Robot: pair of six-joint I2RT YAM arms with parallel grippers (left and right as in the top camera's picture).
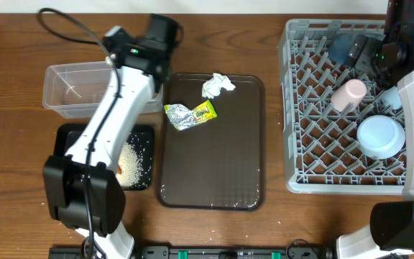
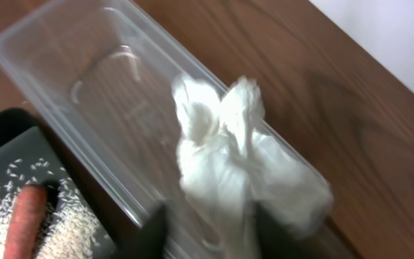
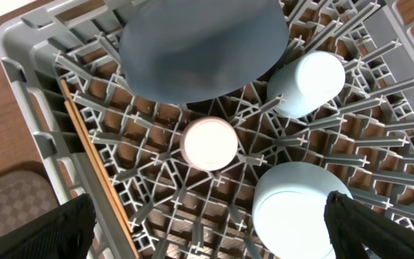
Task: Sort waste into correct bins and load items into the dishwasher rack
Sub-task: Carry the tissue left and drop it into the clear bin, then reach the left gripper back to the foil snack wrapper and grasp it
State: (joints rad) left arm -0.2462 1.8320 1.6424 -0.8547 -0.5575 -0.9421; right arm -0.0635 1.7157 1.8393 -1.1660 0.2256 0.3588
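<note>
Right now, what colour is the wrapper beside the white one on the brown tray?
The wrapper is silvery with a yellow-green part; the overhead view shows it best.

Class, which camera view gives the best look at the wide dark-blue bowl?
Right wrist: the dark-blue bowl fills the top of the picture, close and large, in the dishwasher rack. Overhead shows only a small part, beside the right arm. Left wrist shows none of it.

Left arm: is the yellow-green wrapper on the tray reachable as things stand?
Probably yes, but not yet: the yellow-green wrapper lies uncovered on the tray close by, while the left gripper has a white wrapper between its fingers over the tub.
</note>
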